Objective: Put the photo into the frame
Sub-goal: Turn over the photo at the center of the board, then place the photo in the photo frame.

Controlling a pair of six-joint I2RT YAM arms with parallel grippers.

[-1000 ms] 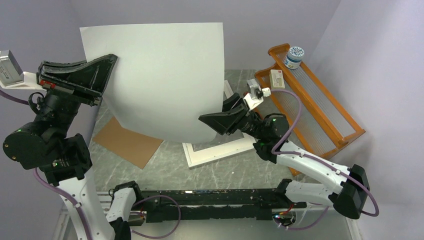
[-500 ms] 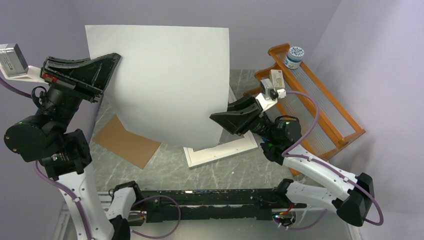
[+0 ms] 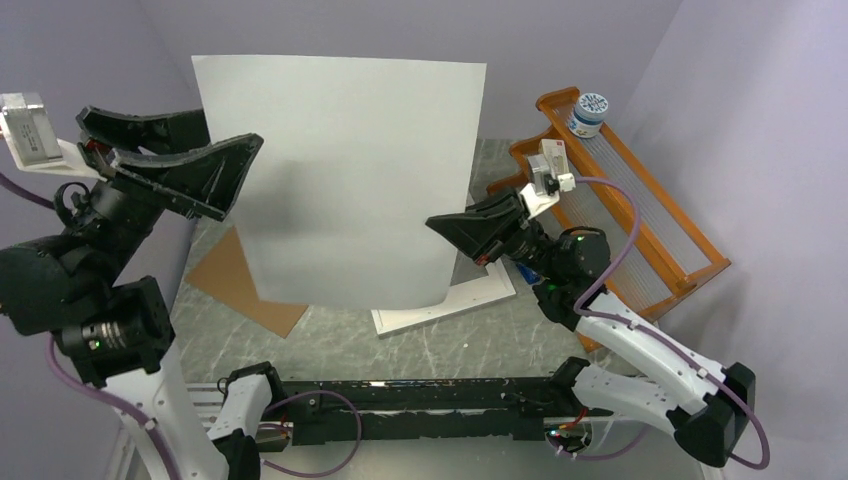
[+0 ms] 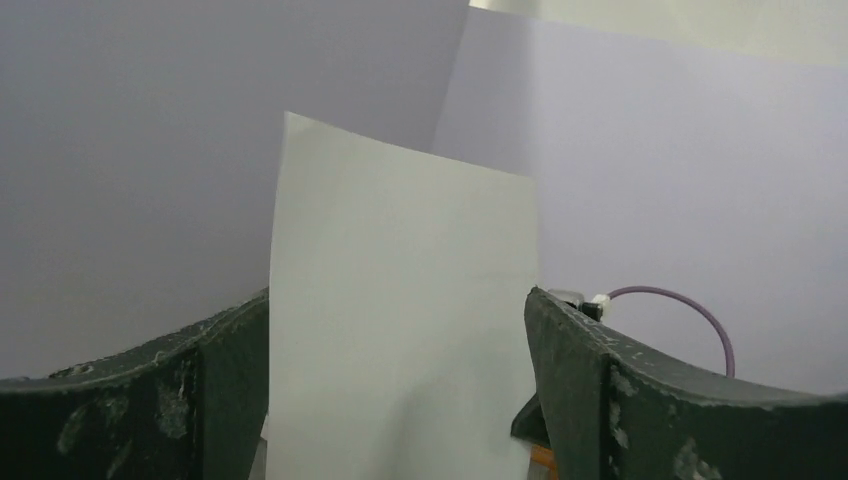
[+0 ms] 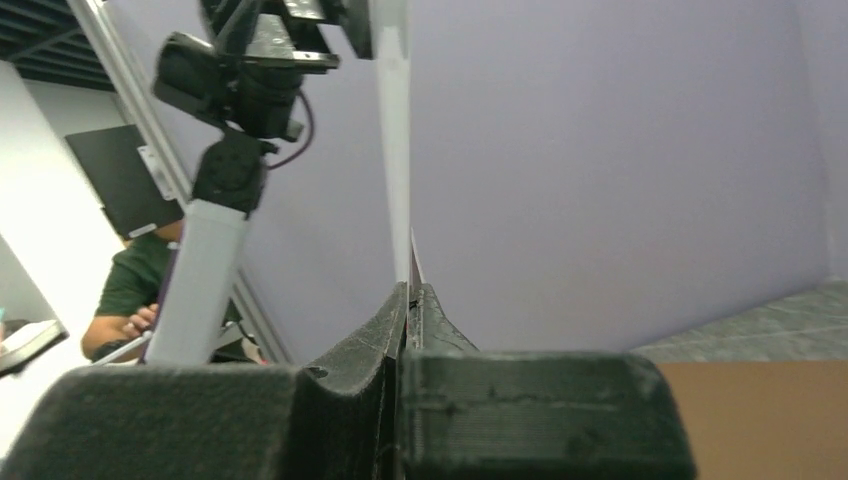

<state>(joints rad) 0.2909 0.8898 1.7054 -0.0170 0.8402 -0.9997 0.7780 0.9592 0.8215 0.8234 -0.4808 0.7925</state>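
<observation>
Right arm reaches forward-left, elbow low, wrist raised. The right end effector (image 3: pixel 438 225) is pinched narrow on the right edge of the photo (image 3: pixel 350 180), which stands upright with its white back to the top camera. In the right wrist view the sheet rises edge-on out of the closed fingers (image 5: pixel 400 330). Left arm is upright, wrist high. The left end effector (image 3: pixel 232 130) is spread wide with the photo's left edge in its gap, ungripped. The frame (image 3: pixel 450 303) lies flat on the table (image 3: pixel 450 350) just below the right end effector, partly behind the photo.
</observation>
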